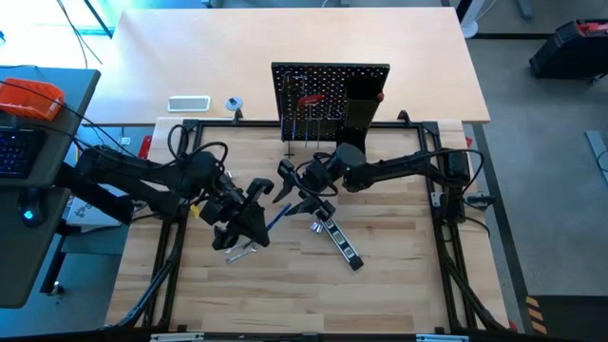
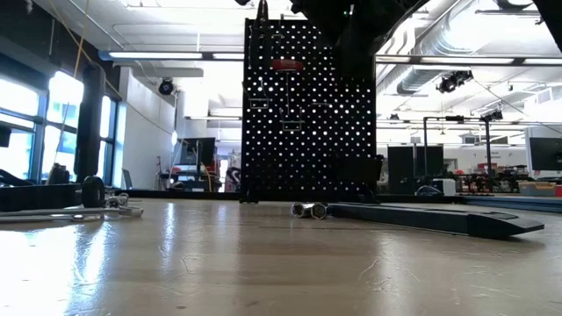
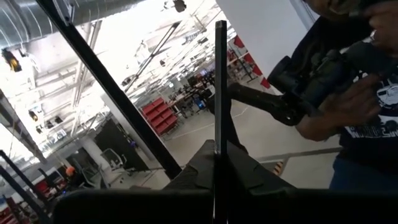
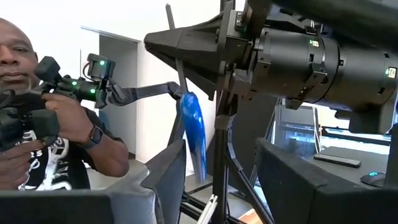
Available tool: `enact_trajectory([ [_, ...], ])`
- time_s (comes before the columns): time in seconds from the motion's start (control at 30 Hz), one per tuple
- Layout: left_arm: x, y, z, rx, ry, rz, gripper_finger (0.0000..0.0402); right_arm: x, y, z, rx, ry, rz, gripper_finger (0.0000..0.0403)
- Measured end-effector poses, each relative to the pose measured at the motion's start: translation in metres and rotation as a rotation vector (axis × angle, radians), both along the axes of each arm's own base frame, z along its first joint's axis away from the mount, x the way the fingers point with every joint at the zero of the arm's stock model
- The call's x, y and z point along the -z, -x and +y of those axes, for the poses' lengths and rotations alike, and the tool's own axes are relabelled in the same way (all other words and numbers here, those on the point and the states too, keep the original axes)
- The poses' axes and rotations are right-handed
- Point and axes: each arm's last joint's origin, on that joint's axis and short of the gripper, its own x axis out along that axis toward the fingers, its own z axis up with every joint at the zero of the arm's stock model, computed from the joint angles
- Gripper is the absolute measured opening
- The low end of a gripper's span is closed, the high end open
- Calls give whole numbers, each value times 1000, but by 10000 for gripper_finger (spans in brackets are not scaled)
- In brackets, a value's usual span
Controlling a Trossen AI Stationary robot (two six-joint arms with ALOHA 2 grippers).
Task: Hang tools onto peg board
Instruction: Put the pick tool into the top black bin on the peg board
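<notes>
Above the wooden counter (image 1: 399, 275), the left gripper (image 1: 255, 217) pinches a blue-handled T-shaped hex key (image 4: 194, 134) (shaft upright); the right gripper (image 1: 302, 185), fingers spread, hovers at three o'clock. The upright black perforated peg board (image 1: 330, 93) stands at twelve o'clock.

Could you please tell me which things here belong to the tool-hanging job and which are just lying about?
Job: peg board; red-handled screwdriver hung on it; blue T-handle hex key in the shut left gripper, open right gripper close by; black-and-silver bar; silver wrench.

Lying about: white box; small round item; orange object.
</notes>
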Motion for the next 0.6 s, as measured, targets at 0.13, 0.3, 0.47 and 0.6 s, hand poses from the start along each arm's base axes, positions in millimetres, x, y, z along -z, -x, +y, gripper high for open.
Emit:
enact_trajectory([
  [0.13, 0, -1, 2, -10, 12, 10, 0, 0, 0, 1, 3, 4, -6, 168],
  [0.3, 0, -1, 4, -16, 22, 22, 0, 0, 0, 4, 14, 9, -19, 142],
  [0.47, 0, -1, 5, -15, 39, 42, 0, 0, -1, 4, 13, 4, -14, 138],
  [0.6, 0, -2, 7, -25, 81, 83, 0, 1, -1, 4, 11, 0, 1, 138],
])
